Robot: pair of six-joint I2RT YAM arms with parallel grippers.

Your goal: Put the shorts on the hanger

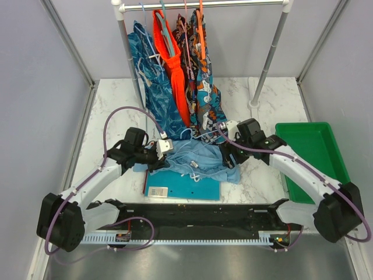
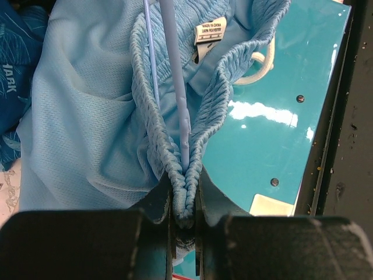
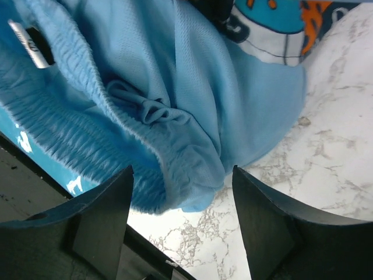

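The light sky-blue shorts [image 1: 201, 158] lie crumpled on a teal board [image 1: 180, 186] between my two grippers. My left gripper [image 2: 185, 192] is shut on the folded elastic waistband [image 2: 175, 157]. The pale blue hanger [image 2: 175, 87] runs as a thin bar down between the two waistband folds, right to the jaws. A white label [image 2: 207, 35] shows inside the waist, and a white drawstring [image 2: 262, 64] hangs outside it over the board. My right gripper [image 3: 180, 175] stands open at the shorts' right end [image 3: 192, 169], and a bunched fold of fabric lies between its fingers without either touching it.
A clothes rack [image 1: 269, 55] stands at the back with dark blue leafy-print shorts [image 1: 154, 87], orange shorts [image 1: 172, 64] and patterned clothes [image 1: 204, 87] hanging low behind the shorts. A green tray [image 1: 309, 151] sits at the right. Marble table [image 3: 326, 146] shows under the right gripper.
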